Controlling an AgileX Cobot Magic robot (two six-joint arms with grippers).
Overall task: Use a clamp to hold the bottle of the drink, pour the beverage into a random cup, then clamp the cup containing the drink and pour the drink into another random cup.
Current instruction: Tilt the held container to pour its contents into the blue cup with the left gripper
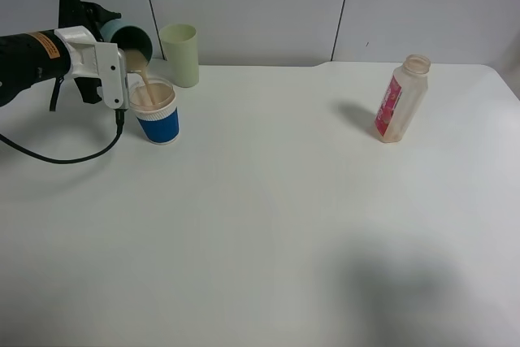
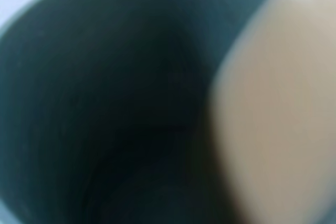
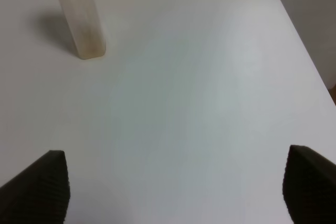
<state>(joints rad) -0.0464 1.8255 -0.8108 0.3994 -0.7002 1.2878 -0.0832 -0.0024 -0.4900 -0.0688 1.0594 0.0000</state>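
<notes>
Teal cup (image 1: 128, 38) tipped in left claw (image 1: 114, 54), clamped shut on it, beverage (image 1: 143, 79) streaming into blue paper cup (image 1: 157, 111) at desk's (image 1: 268, 217) far left. Second pour underway. Next: likely finish tilt, level cup, set down. Right claw (image 3: 173, 187) open, empty, near bottle (image 1: 400, 99).

No text can be read anywhere. The bottle (image 1: 400, 100), at about two o'clock on the table (image 1: 268, 217), carries a red-pink label (image 1: 388, 103) with pale marks too small to make out (a few white flecks, nothing legible). The left arm (image 1: 32, 58), at ten o'clock, bears an orange sticker (image 1: 45, 44) with dark print, also too small to read.
</notes>
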